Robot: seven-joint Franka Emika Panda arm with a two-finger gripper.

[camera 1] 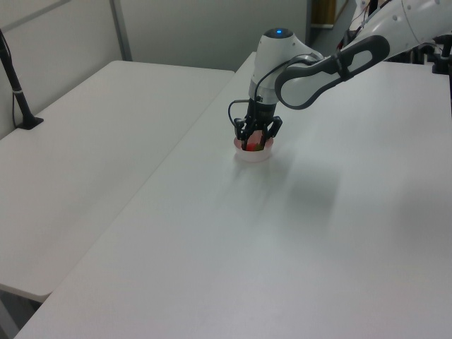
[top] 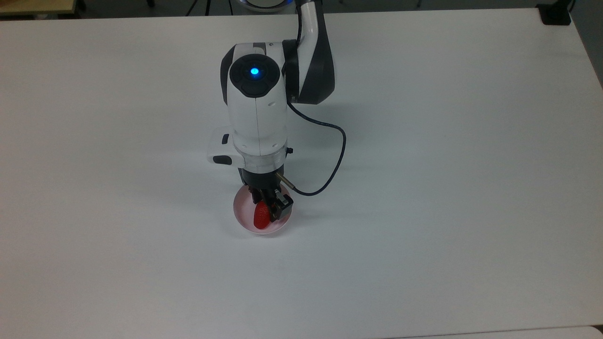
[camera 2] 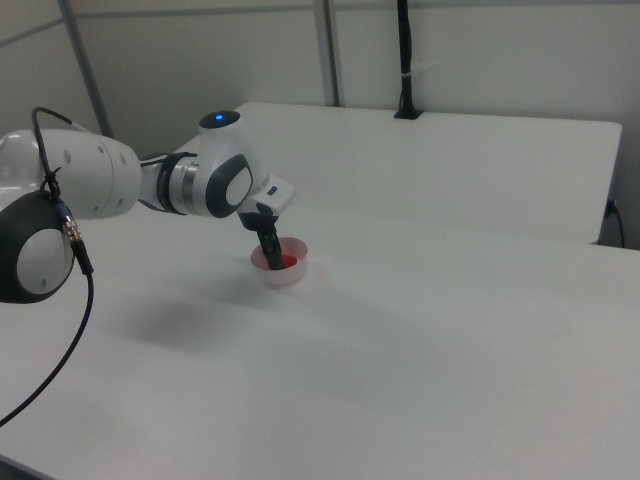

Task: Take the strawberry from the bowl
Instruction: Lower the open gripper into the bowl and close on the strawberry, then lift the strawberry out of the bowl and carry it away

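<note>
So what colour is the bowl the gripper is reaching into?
Pale pink bowl, clearest in the top view.

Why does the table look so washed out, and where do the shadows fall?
In the top view, even overhead light bleaches the white table, and a soft shadow spreads around the bowl and under the arm. In the left view, a faint grey shadow lies on the table to the left view's right of the bowl. In the right view, a dim shadow sits below the arm.

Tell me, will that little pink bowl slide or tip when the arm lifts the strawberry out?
Possibly. The bowl looks small and light, standing loose on the smooth table, so it may slide. The gripper is down inside it at the strawberry, so a finger could nudge its wall.
</note>
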